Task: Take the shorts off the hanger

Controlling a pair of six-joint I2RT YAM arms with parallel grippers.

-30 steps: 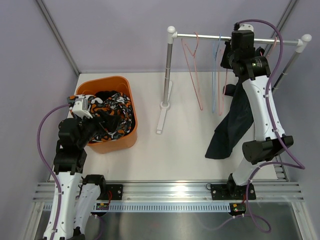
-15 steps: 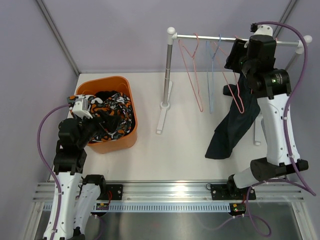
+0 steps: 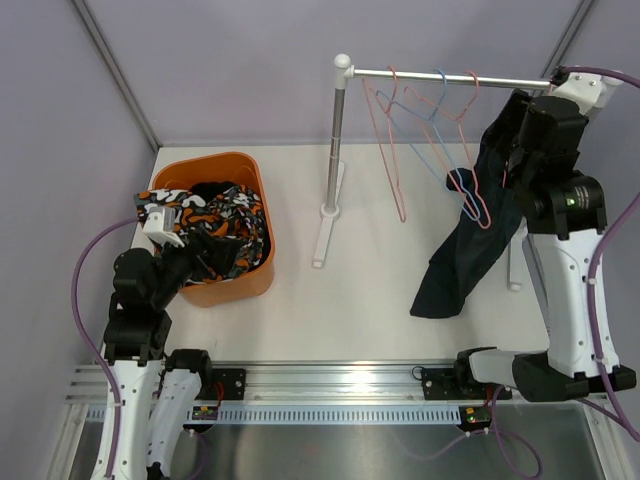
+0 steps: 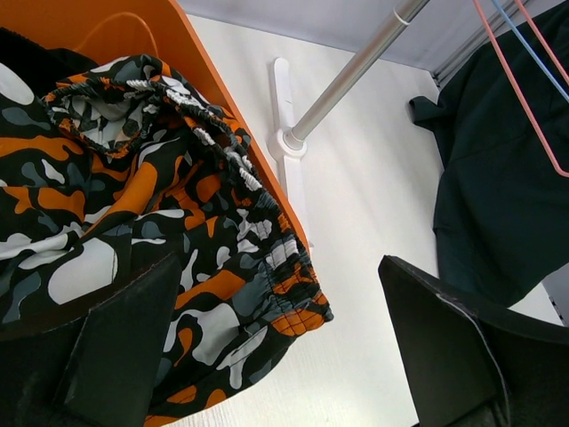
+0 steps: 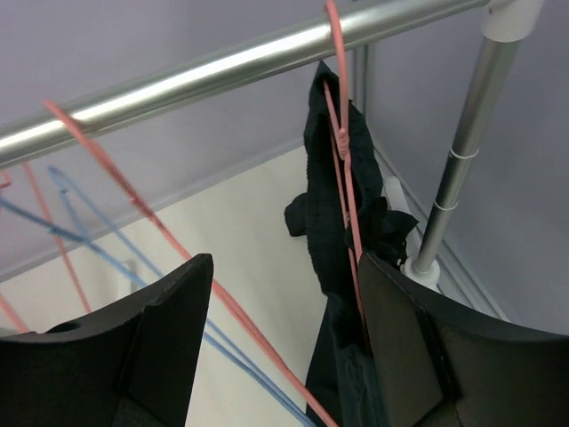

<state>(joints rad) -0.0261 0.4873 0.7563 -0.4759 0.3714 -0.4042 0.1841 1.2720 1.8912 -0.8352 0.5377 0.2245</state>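
The dark navy shorts (image 3: 465, 250) hang from a pink hanger (image 3: 480, 205) at the right end of the rail (image 3: 440, 76), their lower end on the table. My right gripper (image 3: 503, 140) is up beside them, open. In the right wrist view the pink hanger (image 5: 342, 160) and the navy shorts (image 5: 329, 231) lie between the spread fingers of the right gripper (image 5: 284, 347), close to the right one. Camouflage shorts (image 3: 235, 225) and black shorts (image 3: 210, 190) lie in the orange bin (image 3: 215, 160). My left gripper (image 3: 195, 250) is open at the bin's near edge, over the camouflage shorts (image 4: 133, 205).
Bare pink (image 3: 385, 140) and blue (image 3: 430, 120) hangers hang tilted on the rail. The rack's left post (image 3: 335, 140) stands on a white foot (image 3: 322, 235) mid-table; the right post (image 5: 458, 169) is just beyond the shorts. Grey walls close in at the back and sides.
My right arm moved right along the rail and its gripper went from nearly shut to open. The hangers slid and swung right. The left arm shifted slightly.
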